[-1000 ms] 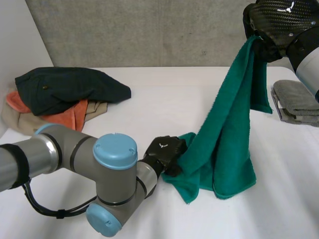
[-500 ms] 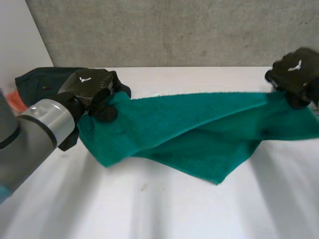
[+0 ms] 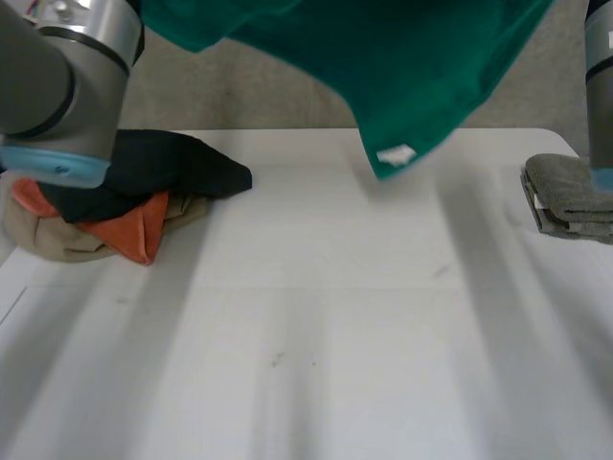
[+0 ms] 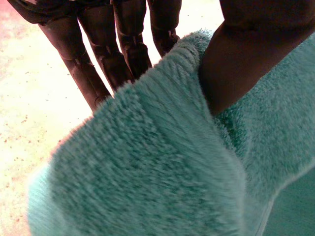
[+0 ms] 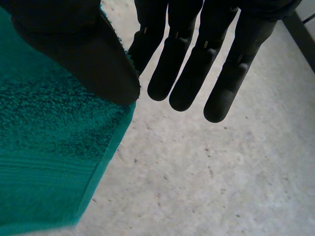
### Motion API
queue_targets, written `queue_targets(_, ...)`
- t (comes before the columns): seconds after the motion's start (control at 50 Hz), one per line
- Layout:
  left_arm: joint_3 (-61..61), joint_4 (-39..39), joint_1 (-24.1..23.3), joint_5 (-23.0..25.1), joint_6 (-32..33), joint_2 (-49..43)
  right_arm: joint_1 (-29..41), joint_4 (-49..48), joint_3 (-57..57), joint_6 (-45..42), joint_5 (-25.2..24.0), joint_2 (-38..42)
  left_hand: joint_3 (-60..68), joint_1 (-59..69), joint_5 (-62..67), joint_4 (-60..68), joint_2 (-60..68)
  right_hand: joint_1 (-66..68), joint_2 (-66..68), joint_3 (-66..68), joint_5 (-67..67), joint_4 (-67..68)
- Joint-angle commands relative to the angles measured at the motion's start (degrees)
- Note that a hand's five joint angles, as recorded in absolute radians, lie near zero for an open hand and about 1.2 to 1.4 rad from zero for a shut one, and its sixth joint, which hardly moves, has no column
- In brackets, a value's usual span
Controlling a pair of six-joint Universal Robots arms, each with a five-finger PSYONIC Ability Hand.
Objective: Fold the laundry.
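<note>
Holds towel [image 3: 421, 67] aloft at top of frame, pinched thumb-to-fingers in left robot hand [image 4: 246, 59] and right robot hand [image 5: 83, 64]. Best kept taut and level, then lowered flat onto desk [image 3: 335, 316].

Bright even light on the table [image 3: 316, 287], glare behind the fingers [image 4: 133, 49]

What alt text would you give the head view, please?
A green towel hangs spread above a white table, its white label at the lowest corner. A pile of dark, orange and beige clothes lies at left, folded grey towels at right.
</note>
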Motion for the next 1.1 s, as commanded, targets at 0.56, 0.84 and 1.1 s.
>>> queue_targets(0.56, -10.4, -21.2, 4.5, 1.3, -0.8, -24.4, 1.6, 16.0, 26.0, -4.3, -5.8, 10.4, 4.5, 8.8, 8.4, 4.0, 4.3, 16.1, 12.7, 11.8, 11.6, 11.3)
queue_targets(0.84, -27.7, -6.9, 4.4, 1.7, -0.8, -4.5, 3.4, 14.0, 27.2, -3.8, -4.4, 10.2, -34.9, -30.5, -31.0, -35.4, -35.1, 16.1, 12.7, 11.8, 11.6, 11.3)
queue_targets(1.1, -52.9, -6.1, 3.6, 1.7, 3.8, 11.1, 3.4, 14.2, 27.4, -3.8, -3.9, 10.1, -30.7, -26.3, -26.8, -31.2, -30.9, 16.1, 12.7, 11.8, 11.6, 11.3)
